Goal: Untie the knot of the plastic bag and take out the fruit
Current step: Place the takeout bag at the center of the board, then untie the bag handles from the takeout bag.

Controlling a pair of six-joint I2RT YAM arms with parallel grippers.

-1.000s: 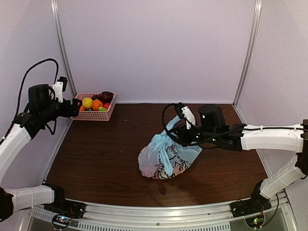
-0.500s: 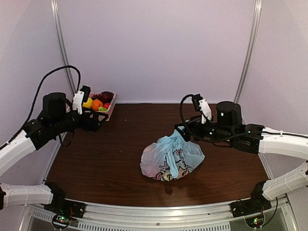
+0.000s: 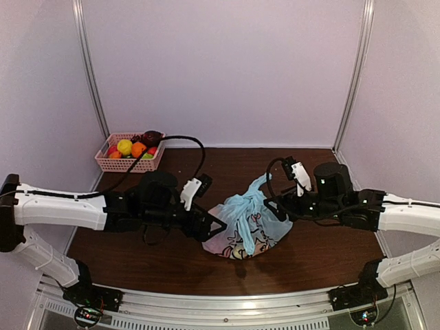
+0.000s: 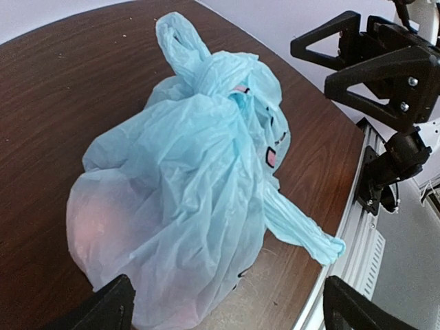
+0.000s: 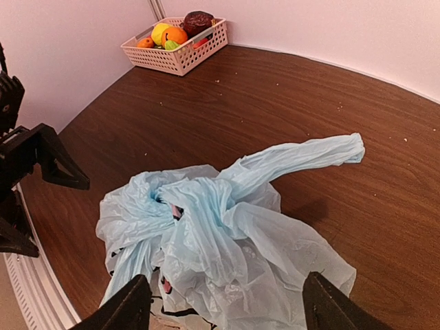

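The light blue plastic bag (image 3: 246,223) lies slumped on the brown table, closed by the knot (image 5: 206,199), which also shows in the left wrist view (image 4: 223,79). One handle loop (image 5: 309,155) trails out over the table. My left gripper (image 3: 210,230) is open, low at the bag's left side, its jaws wide apart, short of the bag (image 4: 185,185). My right gripper (image 3: 278,206) is open just right of the bag and holds nothing; the bag (image 5: 227,247) lies beyond its fingertips (image 5: 124,306). The fruit in the bag is hidden, apart from a faint pink tint (image 4: 89,227).
A pink lattice basket (image 3: 130,163) with several toy fruit stands at the back left corner, also in the right wrist view (image 5: 175,51). The table's front edge and metal rail (image 4: 368,227) run close to the bag. White walls enclose the table.
My left arm has swung from beside the basket down to the bag's left side. My right gripper has let go of the bag's handle and opened; the bag still bulges.
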